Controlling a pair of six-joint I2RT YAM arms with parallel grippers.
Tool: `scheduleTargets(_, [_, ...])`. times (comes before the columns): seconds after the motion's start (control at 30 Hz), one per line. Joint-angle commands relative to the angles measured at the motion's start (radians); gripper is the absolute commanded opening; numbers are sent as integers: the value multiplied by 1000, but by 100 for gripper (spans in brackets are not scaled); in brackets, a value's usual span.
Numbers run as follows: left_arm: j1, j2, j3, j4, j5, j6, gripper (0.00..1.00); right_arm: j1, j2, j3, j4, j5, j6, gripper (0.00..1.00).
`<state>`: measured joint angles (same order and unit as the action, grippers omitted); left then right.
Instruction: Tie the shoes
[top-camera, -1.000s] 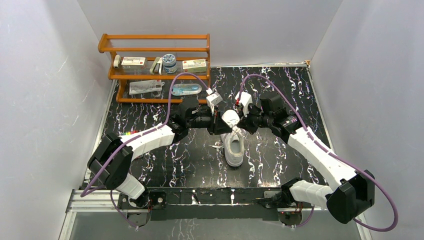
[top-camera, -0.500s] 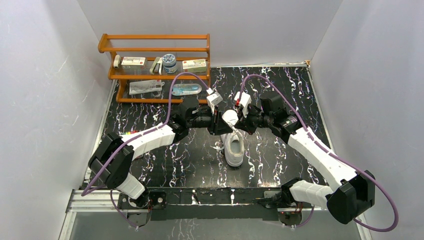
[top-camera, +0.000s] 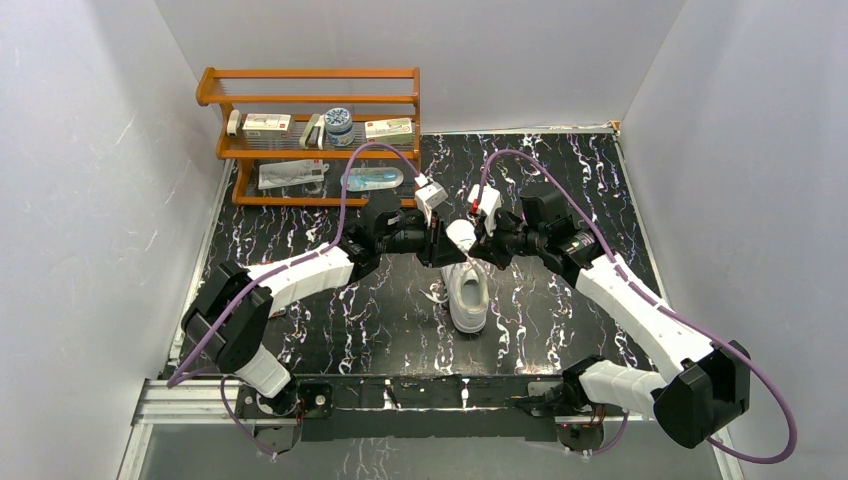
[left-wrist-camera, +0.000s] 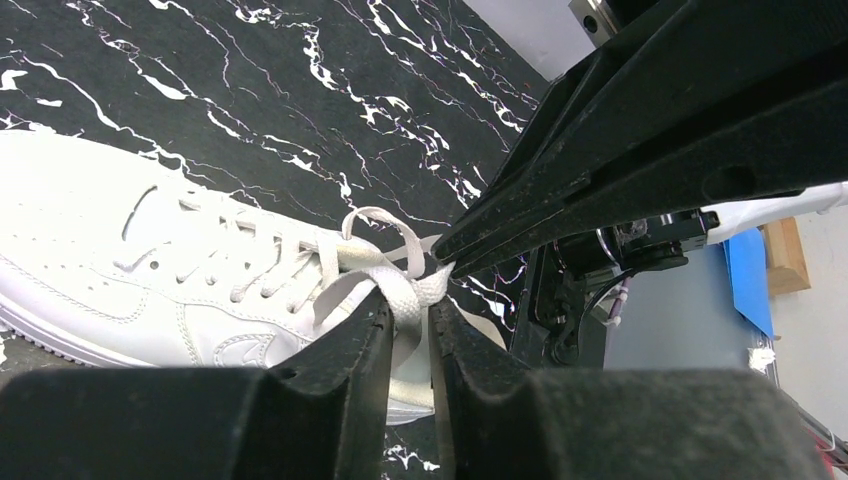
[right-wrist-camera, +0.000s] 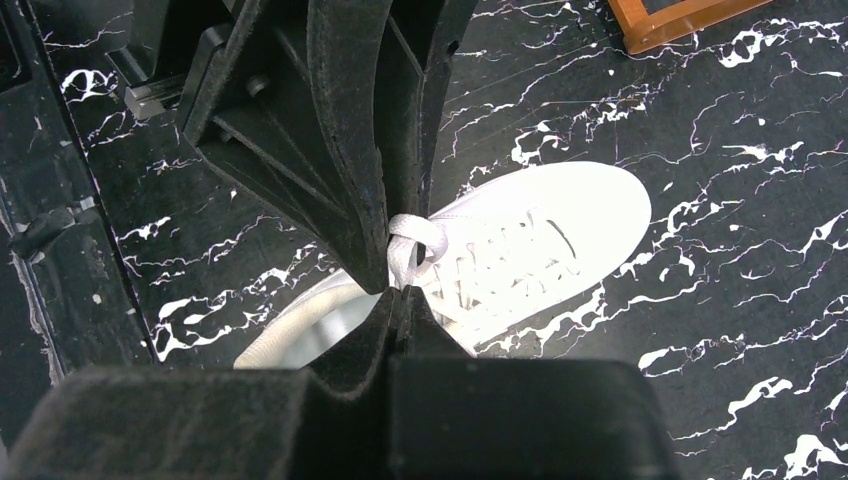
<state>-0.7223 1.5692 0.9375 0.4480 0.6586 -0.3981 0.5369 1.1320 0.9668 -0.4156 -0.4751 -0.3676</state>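
All-white low-top sneaker (top-camera: 468, 297) sits mid black marbled desk (top-camera: 560, 300). One flat white lace loop (left-wrist-camera: 405, 285) is lifted; my right tool (right-wrist-camera: 398, 300) is clenched on it. My left tool (left-wrist-camera: 410, 315) straddles the lace, grip unclear. No bow yet.

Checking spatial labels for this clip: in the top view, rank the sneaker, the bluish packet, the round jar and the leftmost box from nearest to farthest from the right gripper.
1. sneaker, right beneath the right gripper, its lace pinched in the jaws.
2. bluish packet, on the rack bottom shelf.
3. round jar, middle shelf.
4. leftmost box, far left of that shelf.
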Motion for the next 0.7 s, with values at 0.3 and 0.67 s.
scheduleTargets(0.3, [2,-12,50,-12,7,46,0,0,-28,59,-23,15,-13,0])
scheduleTargets(0.67, [2,29,142,-227,25,-7,0,-1,69,220,-207,379,-11,0])
